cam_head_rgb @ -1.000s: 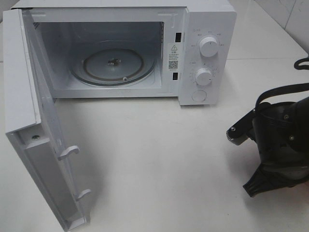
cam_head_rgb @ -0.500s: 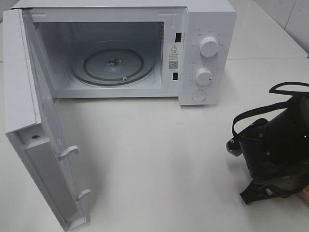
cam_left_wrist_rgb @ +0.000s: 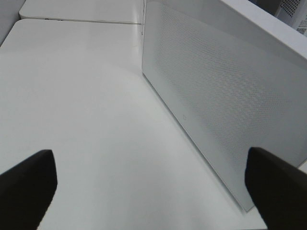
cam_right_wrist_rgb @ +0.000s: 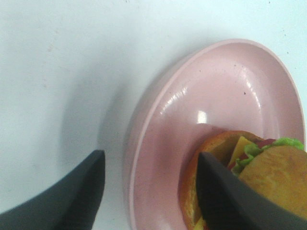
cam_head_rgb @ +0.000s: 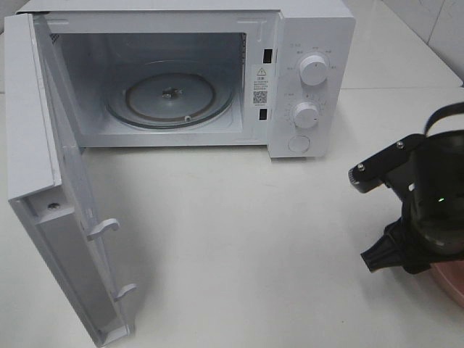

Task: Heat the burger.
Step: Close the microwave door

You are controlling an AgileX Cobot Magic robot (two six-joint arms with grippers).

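Right wrist view: right end effector point(cam_right_wrist_rgb: 148, 191), fingers parted and holding nothing, straddles the plate point(cam_right_wrist_rgb: 158, 143) rim; the burger point(cam_right_wrist_rgb: 244, 182) lies on the plate, apparently just beyond one finger. Left end effector point(cam_left_wrist_rgb: 148, 191) wide open, empty.

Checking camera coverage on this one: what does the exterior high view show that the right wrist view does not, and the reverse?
Only the exterior high view shows the microwave, its door swung open and the turntable bare. Only the right wrist view shows the burger lying on the plate, with the right tool open, one finger outside the rim and one by the bun. Both show the white table and part of the pink plate.
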